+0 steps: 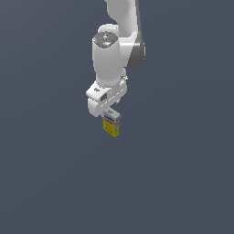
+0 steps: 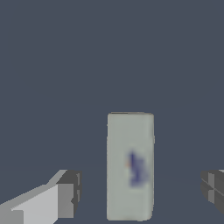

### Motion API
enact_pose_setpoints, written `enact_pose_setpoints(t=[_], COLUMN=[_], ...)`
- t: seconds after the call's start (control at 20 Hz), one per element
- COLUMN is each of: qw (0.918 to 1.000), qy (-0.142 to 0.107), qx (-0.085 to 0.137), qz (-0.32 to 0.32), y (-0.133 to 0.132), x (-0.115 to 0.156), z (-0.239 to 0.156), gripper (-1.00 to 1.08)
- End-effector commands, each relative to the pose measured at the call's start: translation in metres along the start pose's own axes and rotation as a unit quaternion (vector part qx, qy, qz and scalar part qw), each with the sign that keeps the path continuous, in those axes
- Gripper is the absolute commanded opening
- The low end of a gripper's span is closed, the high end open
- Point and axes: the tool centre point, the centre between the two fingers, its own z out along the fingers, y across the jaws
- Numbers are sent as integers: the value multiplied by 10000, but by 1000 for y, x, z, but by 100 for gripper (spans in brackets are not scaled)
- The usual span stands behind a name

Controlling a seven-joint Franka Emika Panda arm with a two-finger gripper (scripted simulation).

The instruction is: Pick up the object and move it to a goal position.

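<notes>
pincer [image 1: 109,111], white blocky body with dark squared pads [image 2: 70,192], spread wide with clear gaps either side of the carton [image 1: 112,123] standing directly beneath it: small rectangular box, smooth pale top with blurred blue print, yellow lower body; risk: off-centre closing could nudge or topple it.

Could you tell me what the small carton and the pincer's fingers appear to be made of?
The carton looks like printed cardboard, matte: flat faces, crisp edges, yellow body, white-and-blue printed band. The pincer looks like smooth white plastic or painted metal; its fingers end in dark grey pads, perhaps rubber. As a simulator render, this is only a guess.
</notes>
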Motion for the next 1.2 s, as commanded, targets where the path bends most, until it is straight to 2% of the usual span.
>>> enact_pose_setpoints(t=[0.0,0.4,0.65,0.7,1.15], qw=[10000,10000,10000,10000,10000], qy=[-2,-1,-1,-1,-1], qx=[3,2,1,1,1], qz=[-2,-17,-20,-20,-20], y=[0,-1,0,0,0], x=[0,-1,0,0,0], z=[5,40,48,48,48], gripper=[100,100,100,-100,-100])
